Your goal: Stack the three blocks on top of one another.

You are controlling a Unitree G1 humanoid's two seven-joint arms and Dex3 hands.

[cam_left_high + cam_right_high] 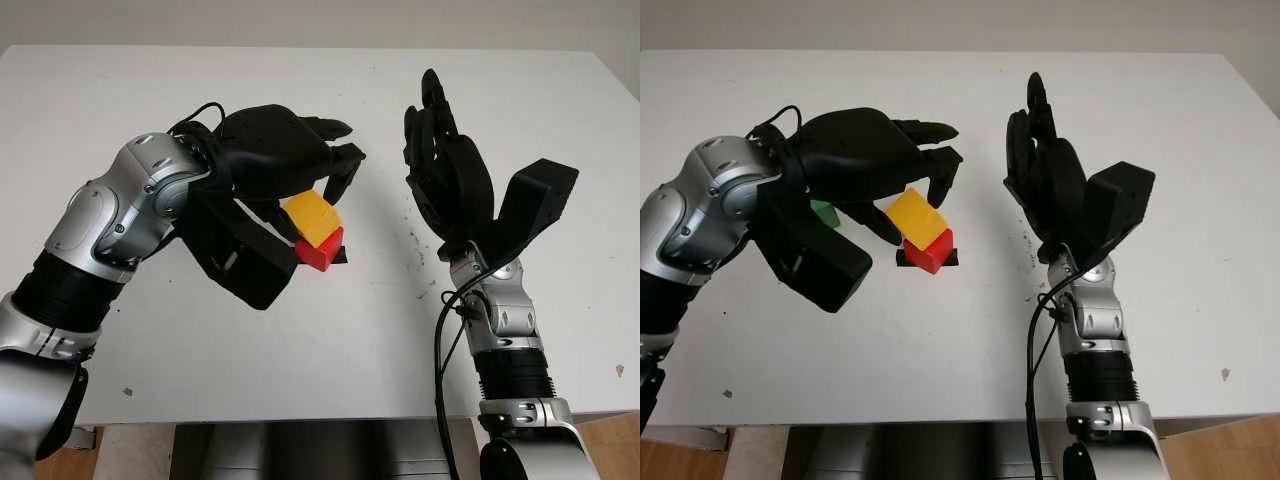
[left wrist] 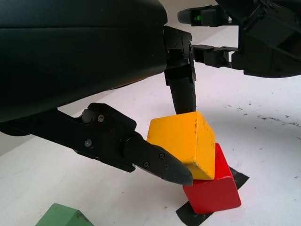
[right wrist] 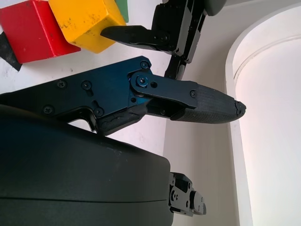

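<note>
My left hand (image 1: 320, 200) is shut on the yellow block (image 1: 312, 217), with a finger behind it and the thumb (image 2: 160, 162) against its near face. The yellow block sits tilted on the red block (image 1: 322, 250) and overhangs it toward my left arm. Below it, the red block stands on a black tape mark (image 2: 188, 214) on the white table (image 1: 300, 340). The green block (image 1: 823, 212) lies on the table under my left hand, partly hidden by it. My right hand (image 1: 470, 190) is open and raised upright, just right of the two blocks.
The table's front edge (image 1: 300, 415) runs close to both arms. A black cable (image 1: 440, 360) hangs along my right forearm. Small dark specks (image 1: 420, 240) mark the table between the blocks and my right hand.
</note>
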